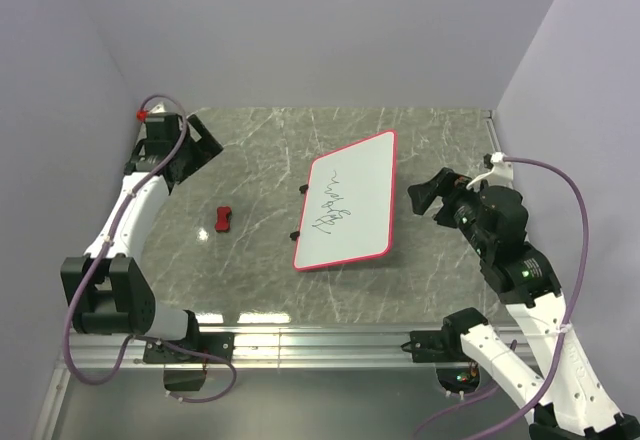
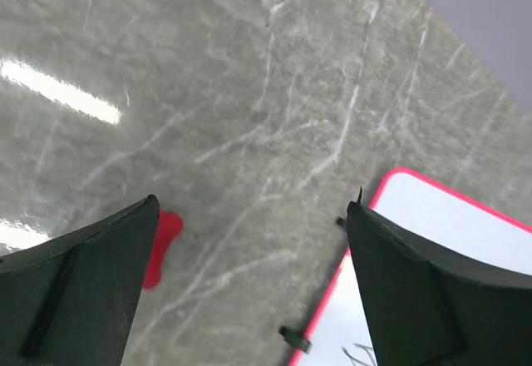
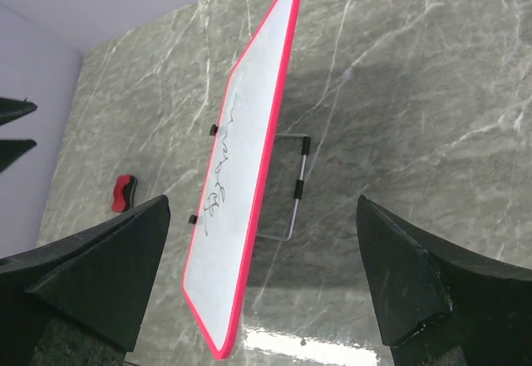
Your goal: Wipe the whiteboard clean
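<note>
Both tools idle, nothing held. Left gripper (image 1: 207, 138) sits far-left with its jaws spread wide; the left wrist view shows the red eraser by the left finger and the board's corner by the right one. Right gripper (image 1: 422, 200) is also spread wide, hovering just right of the board.

Whiteboard (image 1: 350, 200) is right of table centre. Its long axis runs near-far, skewed a bit so the far end leans right. The right wrist view shows it propped on a wire stand (image 3: 295, 187), face tilted up and to the left, so not flat on the table. Black scribble (image 1: 335, 205) runs along the long axis, on the left half of the face. Small clips (image 1: 303, 189) sit on the left edge.

Key relation: the red eraser (image 1: 222, 218) lies on the table well left of the board, nearer than the left gripper and between it and the board. The left arm is clearly closer to it; the right arm would have to cross over the board.

My read: eraser not picked up yet and the marks are intact, so the task is at its start. Next, the left arm drops onto the eraser, then wipes rightward along the board's length. Risk: a propped board may shift under pressure, and the right gripper is placed to brace it.
</note>
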### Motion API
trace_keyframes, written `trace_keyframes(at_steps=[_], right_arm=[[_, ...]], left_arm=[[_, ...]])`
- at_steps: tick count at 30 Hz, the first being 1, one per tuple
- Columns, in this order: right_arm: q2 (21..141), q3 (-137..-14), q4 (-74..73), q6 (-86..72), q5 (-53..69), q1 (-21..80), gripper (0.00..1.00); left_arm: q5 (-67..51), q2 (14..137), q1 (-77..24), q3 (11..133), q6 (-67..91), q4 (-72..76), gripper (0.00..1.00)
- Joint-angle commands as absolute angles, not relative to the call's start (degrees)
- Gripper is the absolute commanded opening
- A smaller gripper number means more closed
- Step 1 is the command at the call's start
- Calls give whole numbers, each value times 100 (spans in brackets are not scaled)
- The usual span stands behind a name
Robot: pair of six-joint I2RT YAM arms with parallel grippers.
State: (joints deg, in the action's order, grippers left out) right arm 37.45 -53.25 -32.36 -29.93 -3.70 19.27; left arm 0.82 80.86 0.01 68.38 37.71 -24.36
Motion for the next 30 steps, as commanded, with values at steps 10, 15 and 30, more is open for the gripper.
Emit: trace_keyframes(at_steps=[10, 15, 30], right_arm=[[3681, -5851, -3857, -2841, -800, 1960, 100], [3841, -6205, -4096, -2584, -344, 1960, 100], [3841, -5915, -3823, -3024, 413, 1960, 98]], left_arm=[[-19, 8375, -174, 7005, 4386, -3662, 99], [123, 7912, -255, 5679, 4631, -3068, 97], [852, 8454, -677, 5282, 3904, -3033, 89]])
